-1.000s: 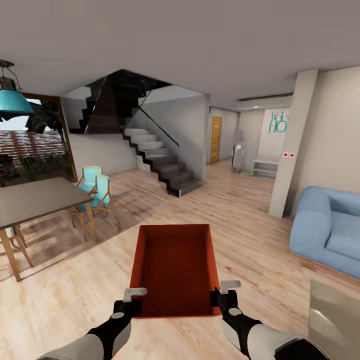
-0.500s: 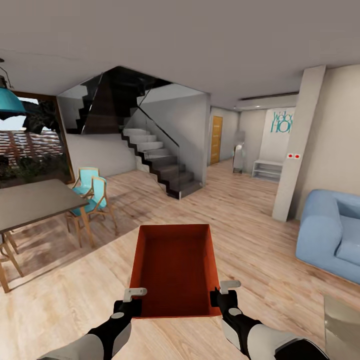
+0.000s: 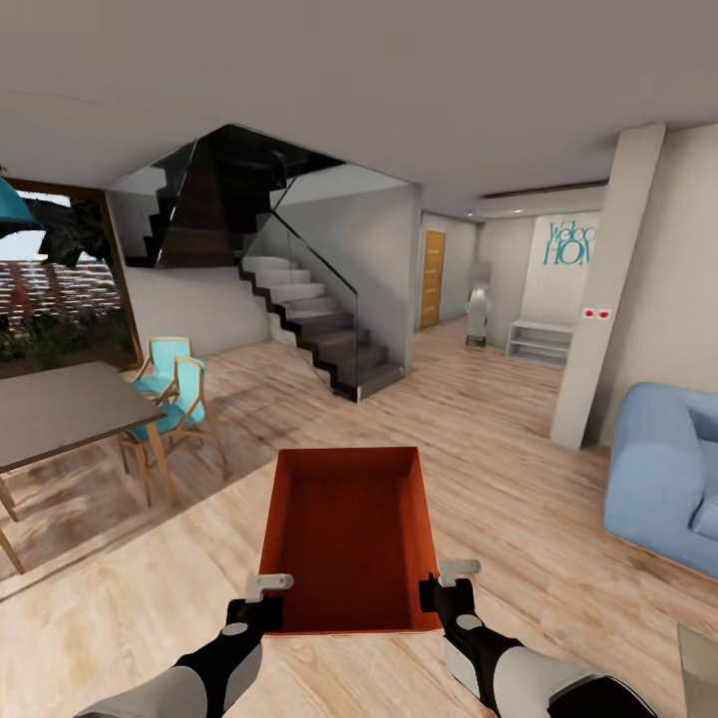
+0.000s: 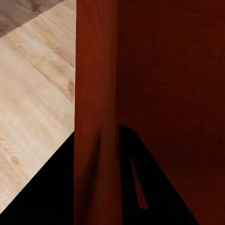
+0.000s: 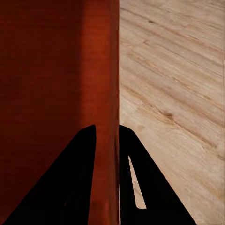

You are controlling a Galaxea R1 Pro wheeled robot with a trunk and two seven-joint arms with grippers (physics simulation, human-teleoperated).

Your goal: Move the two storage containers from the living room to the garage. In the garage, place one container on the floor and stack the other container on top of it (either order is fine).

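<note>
One storage container [image 3: 349,538], orange-red and lidless, hangs in front of us over the light wood plank floor [image 3: 538,479] of the living room, carried between our two arms. Our left gripper [image 3: 267,598] pinches the container's left wall near the corner closest to us, and in the left wrist view the dark fingers [image 4: 56,187] sit on either side of that thin wall [image 4: 96,93]. Our right gripper [image 3: 444,588] clamps the right wall the same way; the right wrist view shows its fingers [image 5: 70,178] straddling the red edge [image 5: 101,70], with planks beyond.

The container sits level and its inside looks empty, though the shadowed near end is hard to read.

Ahead of us rises a staircase [image 3: 309,319] with a glass side panel. To the left stands a dining table [image 3: 55,409] with two turquoise chairs [image 3: 175,394] just beside it. To the right we see the arm of a blue sofa [image 3: 663,469], a white pillar [image 3: 608,289] near it, and farther back a wooden door [image 3: 431,279] down the hallway.
</note>
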